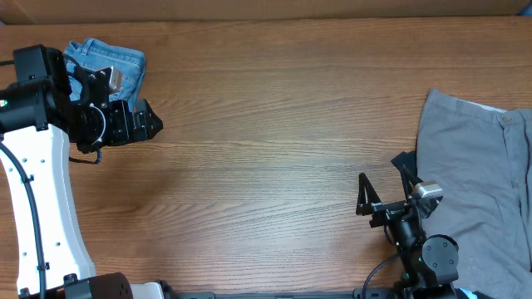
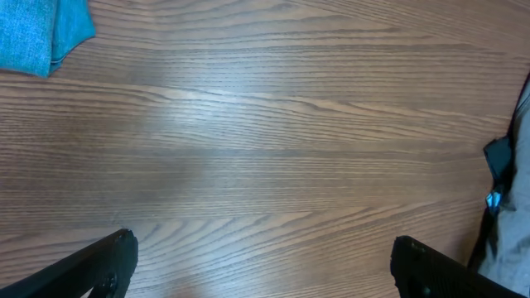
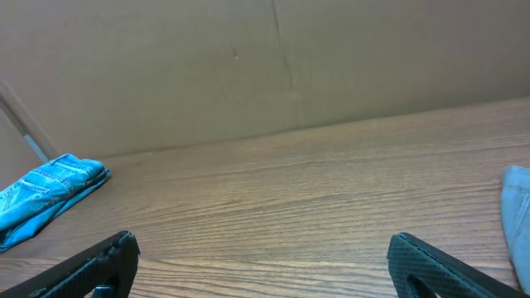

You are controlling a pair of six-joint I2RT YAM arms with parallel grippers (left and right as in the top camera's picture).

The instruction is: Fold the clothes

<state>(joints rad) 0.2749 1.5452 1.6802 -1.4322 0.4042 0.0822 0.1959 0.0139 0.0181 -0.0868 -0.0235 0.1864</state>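
The light-blue jeans lie folded in a small bundle at the table's far left corner. They also show in the left wrist view and the right wrist view. The grey trousers lie spread flat at the right edge, and an edge of them shows in the right wrist view. My left gripper is open and empty just right of the jeans, over bare wood. My right gripper is open and empty just left of the trousers.
The wooden table runs between the two garments. A brown cardboard wall stands along the far edge. The grey trousers show at the right edge of the left wrist view.
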